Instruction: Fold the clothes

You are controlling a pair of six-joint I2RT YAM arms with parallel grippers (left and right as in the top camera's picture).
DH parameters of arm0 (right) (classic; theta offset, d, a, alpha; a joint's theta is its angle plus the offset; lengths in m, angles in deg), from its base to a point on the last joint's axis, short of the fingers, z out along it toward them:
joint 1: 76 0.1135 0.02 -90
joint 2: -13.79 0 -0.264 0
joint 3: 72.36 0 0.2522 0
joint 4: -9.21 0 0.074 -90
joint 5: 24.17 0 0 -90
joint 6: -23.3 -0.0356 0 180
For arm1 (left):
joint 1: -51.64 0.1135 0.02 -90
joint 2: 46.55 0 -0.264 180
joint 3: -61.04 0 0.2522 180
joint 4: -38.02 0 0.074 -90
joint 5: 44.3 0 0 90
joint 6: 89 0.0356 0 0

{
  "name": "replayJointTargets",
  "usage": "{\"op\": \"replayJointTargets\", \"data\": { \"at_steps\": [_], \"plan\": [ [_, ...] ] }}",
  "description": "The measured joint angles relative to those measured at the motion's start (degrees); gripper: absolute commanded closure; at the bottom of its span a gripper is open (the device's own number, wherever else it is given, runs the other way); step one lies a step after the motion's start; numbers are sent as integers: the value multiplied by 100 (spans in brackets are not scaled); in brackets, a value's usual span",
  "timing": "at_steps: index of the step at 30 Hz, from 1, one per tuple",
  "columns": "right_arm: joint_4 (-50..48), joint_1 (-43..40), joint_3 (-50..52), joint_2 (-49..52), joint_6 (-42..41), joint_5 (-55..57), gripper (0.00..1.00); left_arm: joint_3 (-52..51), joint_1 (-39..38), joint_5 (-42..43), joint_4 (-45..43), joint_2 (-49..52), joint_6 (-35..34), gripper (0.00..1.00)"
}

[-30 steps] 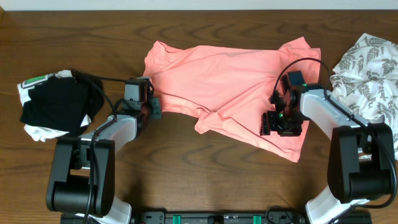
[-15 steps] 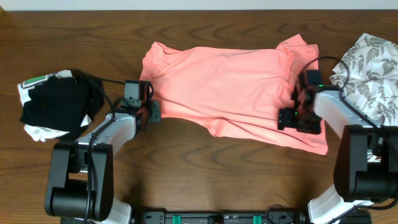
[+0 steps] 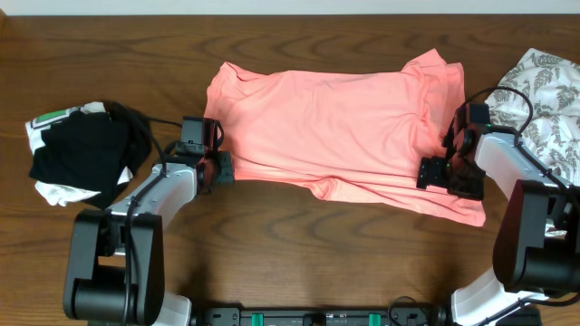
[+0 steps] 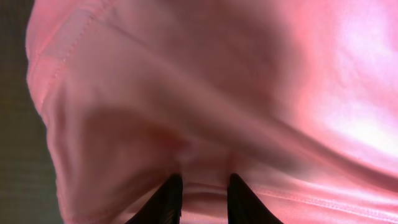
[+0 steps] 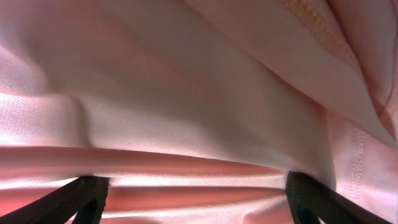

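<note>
The salmon-pink T-shirt lies spread across the middle of the table, mostly flat, with a creased band along its near edge. My left gripper is at the shirt's near left corner. In the left wrist view its fingers stand close together with pink fabric lying under and between them. My right gripper rests over the shirt's near right part. In the right wrist view its fingers are wide apart, and pink folds run between them.
A black-and-white bundle lies at the far left, close to the left arm. A white garment with grey leaf print is heaped at the right edge, behind the right arm. Bare wooden table runs along the front.
My right gripper has travelled right, drawing the shirt's bunched near right part outward, so the shirt now lies wider and flatter. The left gripper has stayed at the left corner.
</note>
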Motion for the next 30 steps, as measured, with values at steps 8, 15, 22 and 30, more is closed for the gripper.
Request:
{"op": "replayJointTargets", "data": {
  "at_steps": [8, 15, 22, 30],
  "plan": [
    [308, -50, 2, 0, 0, -149, 9, 13, -4, 0, 245, -37, -2, 72],
    [446, -50, 2, 9, 0, -221, 4, 33, -4, 17, 404, -48, -24, 70],
    [595, -48, 7, 15, 2, -278, 1, 70, -4, 15, 769, -81, -24, 70],
    [627, -50, -20, 15, 50, -402, 1, 74, -4, 15, 800, -81, -24, 70]
  ]
}}
